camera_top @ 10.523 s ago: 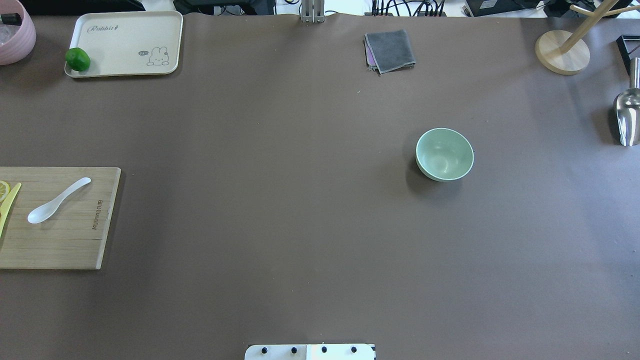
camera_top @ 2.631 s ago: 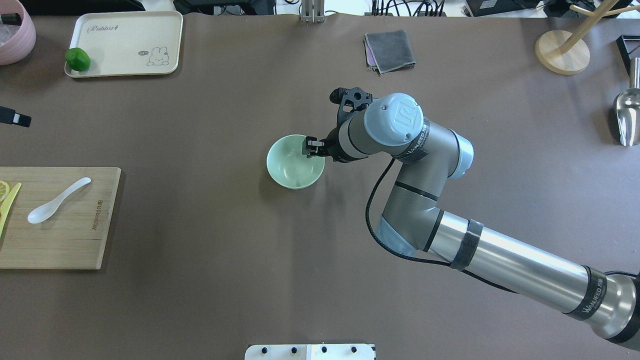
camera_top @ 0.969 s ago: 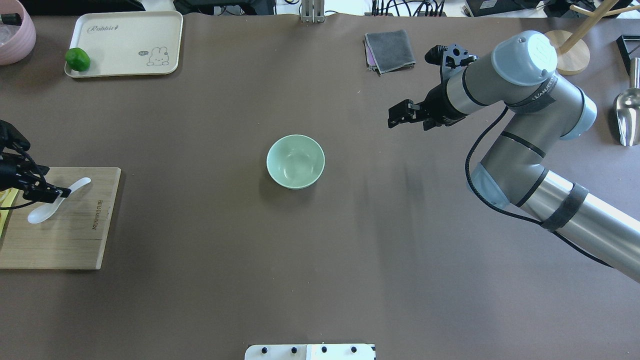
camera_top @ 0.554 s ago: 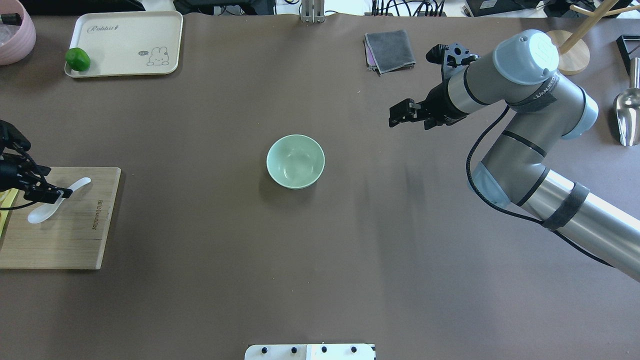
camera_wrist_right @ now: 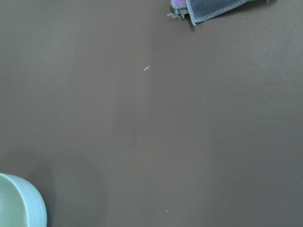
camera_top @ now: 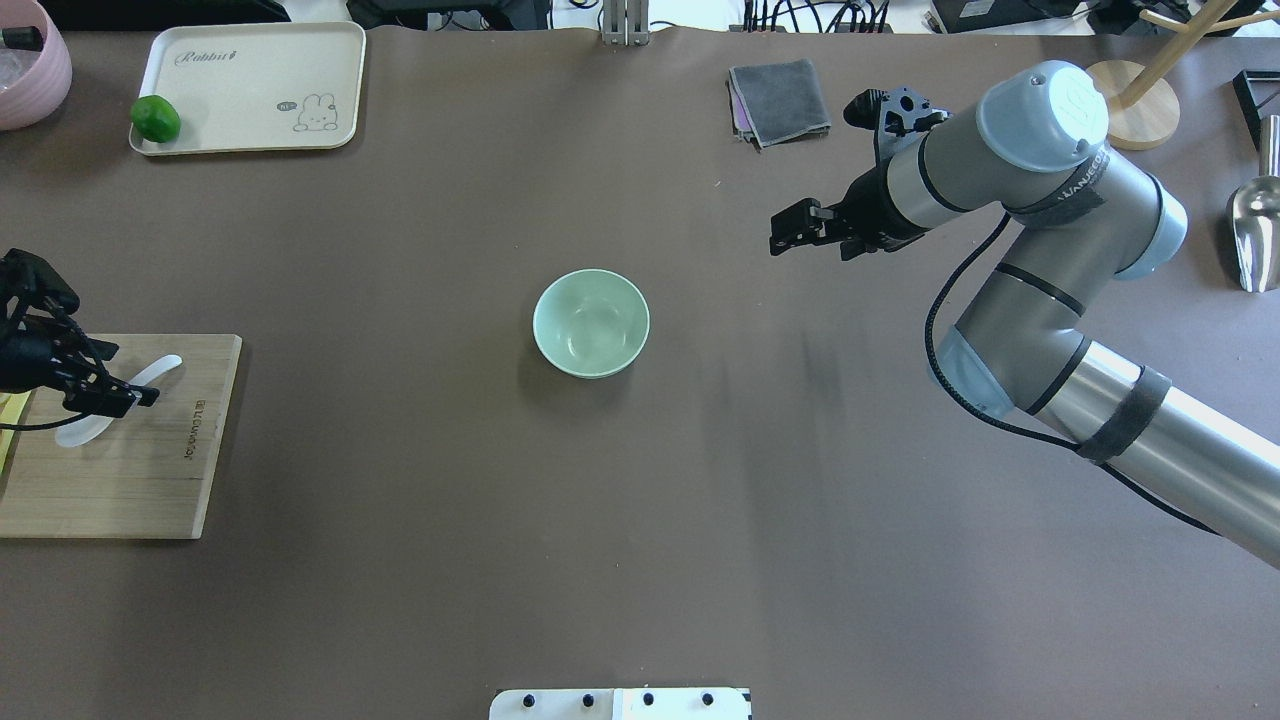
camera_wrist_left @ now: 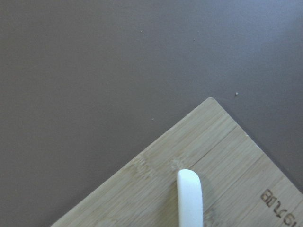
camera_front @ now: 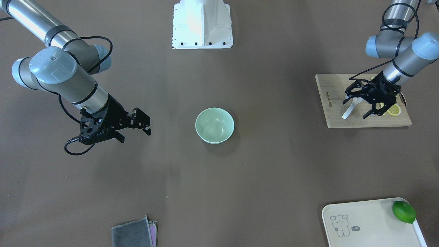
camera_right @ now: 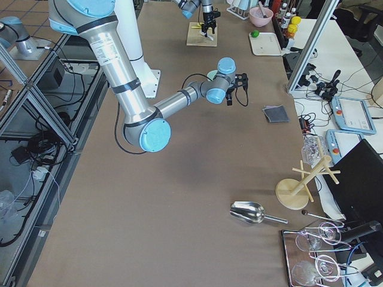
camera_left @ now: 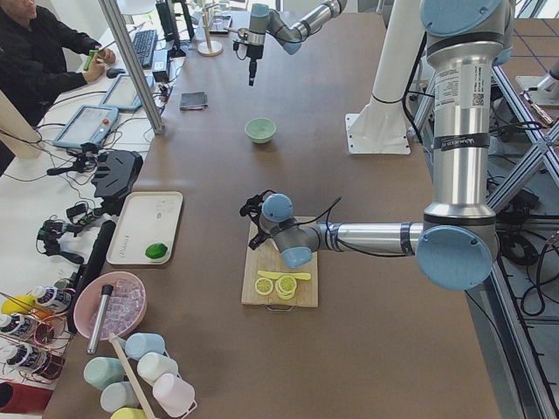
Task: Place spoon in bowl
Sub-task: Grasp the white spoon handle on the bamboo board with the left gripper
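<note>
White spoon (camera_top: 150, 372) on a wooden cutting board (camera_top: 150, 480), at the 9 o'clock edge of the brown table (camera_top: 400, 580) in the overhead view. Its handle points to 2 o'clock and its scoop to 8 o'clock.

We see the left gripper (camera_front: 355, 109) low over the spoon with its fingers spread wide, one on each side of the handle. We cannot tell whether either finger touches it. The left wrist camera catches only the rounded end of the handle, lying near a corner of the board. A lemon slice (camera_front: 393, 109) lies on the same board, on the far side of the gripper from the spoon.

The mint-green bowl (camera_top: 591, 322) stands upright near the middle of the table, at 3 o'clock from the board and well apart from the spoon.

At 2 o'clock from the bowl the right gripper (camera_top: 783, 232) hangs above the bare tabletop, fingers parted and holding nothing.

Further out, a folded grey cloth (camera_top: 780, 100) lies at 1 o'clock from the bowl. At 10 o'clock, near the far corner, a cream tray (camera_top: 250, 90) carries a lime (camera_top: 155, 118) at its edge.
</note>
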Controlling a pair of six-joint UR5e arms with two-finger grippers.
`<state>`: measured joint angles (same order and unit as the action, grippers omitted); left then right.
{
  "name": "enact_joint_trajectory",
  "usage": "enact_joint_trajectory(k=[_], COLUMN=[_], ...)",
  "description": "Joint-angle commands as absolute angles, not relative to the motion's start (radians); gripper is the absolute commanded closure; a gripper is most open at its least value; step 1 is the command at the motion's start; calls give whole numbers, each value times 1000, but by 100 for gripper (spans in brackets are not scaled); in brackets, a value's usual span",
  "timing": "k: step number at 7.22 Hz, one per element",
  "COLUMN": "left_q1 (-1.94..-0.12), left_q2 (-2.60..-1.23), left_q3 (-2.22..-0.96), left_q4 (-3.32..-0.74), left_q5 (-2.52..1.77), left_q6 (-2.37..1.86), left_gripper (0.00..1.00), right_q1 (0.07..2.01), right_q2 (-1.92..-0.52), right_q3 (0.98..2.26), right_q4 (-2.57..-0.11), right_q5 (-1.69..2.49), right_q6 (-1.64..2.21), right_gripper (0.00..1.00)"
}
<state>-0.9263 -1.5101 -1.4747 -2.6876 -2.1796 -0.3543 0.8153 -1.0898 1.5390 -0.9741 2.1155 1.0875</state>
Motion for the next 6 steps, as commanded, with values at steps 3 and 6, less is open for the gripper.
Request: enact_joint_trajectory(k=[3,6], left_q1=[-910,-911], left_q2=[-1500,-1456], left_q3=[-1482,-1528], left_q4=[-2689,-2688], left_q5=[-2180,-2187], left_q6=[-354,-424], left_gripper=[67,100], right_q1=[792,785], right_q2=[-1088,-1088], right_q3=[1548,1549], right_q4=[-974,-974], right_q5=[2108,2108], right_q6=[1101,1100], right_gripper=[0,0])
